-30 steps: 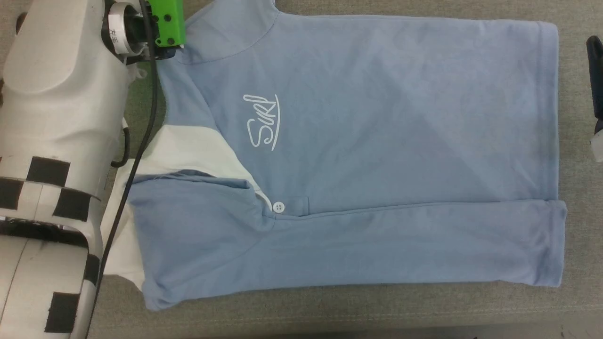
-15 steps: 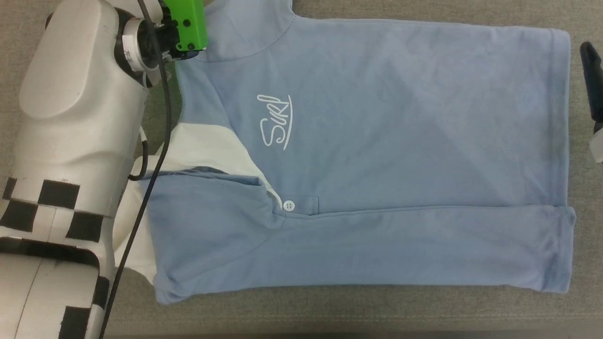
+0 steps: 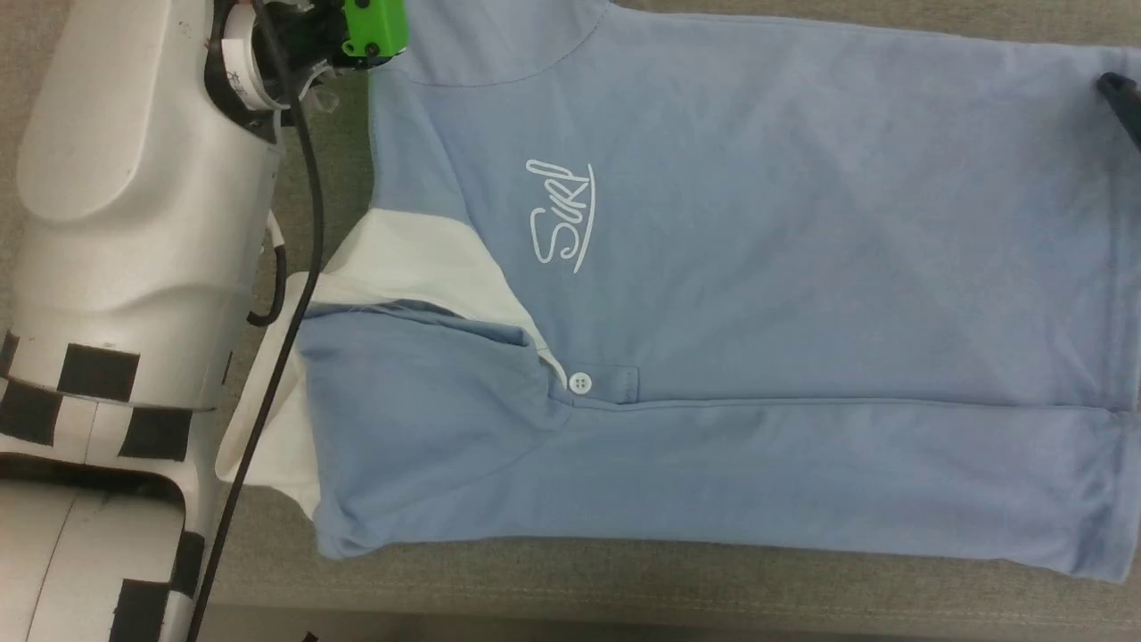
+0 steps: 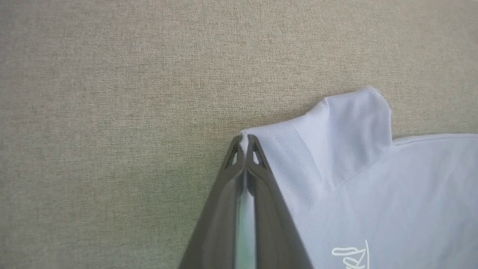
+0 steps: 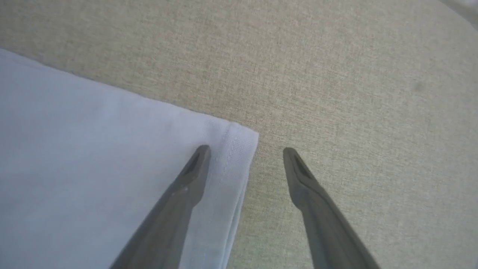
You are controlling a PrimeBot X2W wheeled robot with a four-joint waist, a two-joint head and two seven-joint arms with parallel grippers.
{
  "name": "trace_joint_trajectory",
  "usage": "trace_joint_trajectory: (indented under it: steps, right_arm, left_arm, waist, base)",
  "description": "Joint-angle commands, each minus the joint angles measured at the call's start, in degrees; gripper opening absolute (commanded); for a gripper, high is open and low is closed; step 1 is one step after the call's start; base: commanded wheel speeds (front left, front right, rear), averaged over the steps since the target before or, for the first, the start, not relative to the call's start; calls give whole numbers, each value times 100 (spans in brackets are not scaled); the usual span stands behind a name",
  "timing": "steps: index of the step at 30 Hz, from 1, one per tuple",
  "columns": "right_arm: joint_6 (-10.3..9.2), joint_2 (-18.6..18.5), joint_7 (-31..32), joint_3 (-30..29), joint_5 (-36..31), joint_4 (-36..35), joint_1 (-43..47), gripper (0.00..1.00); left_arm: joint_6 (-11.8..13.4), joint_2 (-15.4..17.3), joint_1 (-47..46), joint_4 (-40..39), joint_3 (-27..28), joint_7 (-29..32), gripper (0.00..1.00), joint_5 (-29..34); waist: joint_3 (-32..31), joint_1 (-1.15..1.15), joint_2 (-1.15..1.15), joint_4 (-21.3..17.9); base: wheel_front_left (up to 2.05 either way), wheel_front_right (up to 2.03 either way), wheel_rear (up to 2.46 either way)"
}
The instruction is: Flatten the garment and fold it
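Presently, the shirt (image 3: 758,223) lay half-folded on the surface (image 3: 624,588). The left claw (image 4: 245,141) pinched its shoulder corner, fully closed; the right claw (image 5: 246,151) stood wide over the hem corner. The second fold likely required closing on that hem.

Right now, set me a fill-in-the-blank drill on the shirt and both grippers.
The left gripper is ____ on an edge of the garment.
The right gripper stands ____ over the garment's hem corner.
The script logo on the chest is coloured ____.
Missing words: shut; open; white.
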Motion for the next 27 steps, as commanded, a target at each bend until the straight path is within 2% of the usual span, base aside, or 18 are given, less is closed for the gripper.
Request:
trace_joint_trajectory:
  steps: [1, 8, 9, 10, 11, 16, 21, 27]
  right_arm:
    - [-10, -7, 180, 75, -3, 59, -132, 100]
    - [-10, -110, 1157, 360, 59, 256, -215, 100]
    - [-10, -108, 1236, 346, 93, 250, -210, 76]
    - [-10, -114, 1290, 328, 114, 217, -209, 22]
    - [-10, -108, 1324, 296, 141, 195, -203, 0]
    - [-10, -35, 1243, 11, 181, 10, -184, 0]
    - [-10, 208, 606, -341, 267, -128, -181, 0]
    - [-10, 272, -73, -411, 330, -149, 152, 0]
  left_arm:
    - [-28, -9, 51, -62, 8, -10, 0, -36]
    - [-11, -25, 91, -275, 14, -5, 0, -106]
    - [-10, -23, 102, -291, 17, -9, 0, -114]
    - [-13, -16, 115, -305, 17, -14, 0, -121]
    - [-15, -13, 128, -314, 26, -31, 0, -132]
    - [-47, -21, 220, -318, 121, -171, 0, -251]
    - [-139, -100, 334, -358, 353, -505, 0, -497]
    - [-337, -79, 720, -417, 595, -784, 0, -805]
  waist:
    - [111, 0, 0, 104]
    - [236, 0, 0, 200]
    - [241, 0, 0, 202]
    - [243, 0, 0, 202]
    - [235, 0, 0, 200]
    - [70, 0, 0, 167]
    - [-293, 0, 0, 149]
    - [-909, 0, 0, 100]
  base:
    - [0, 0, 0]
    - [0, 0, 0]
    - [0, 0, 0]
    - [0, 0, 0]
    - [0, 0, 0]
    - [0, 0, 0]
    - [0, 0, 0]
    - [0, 0, 0]
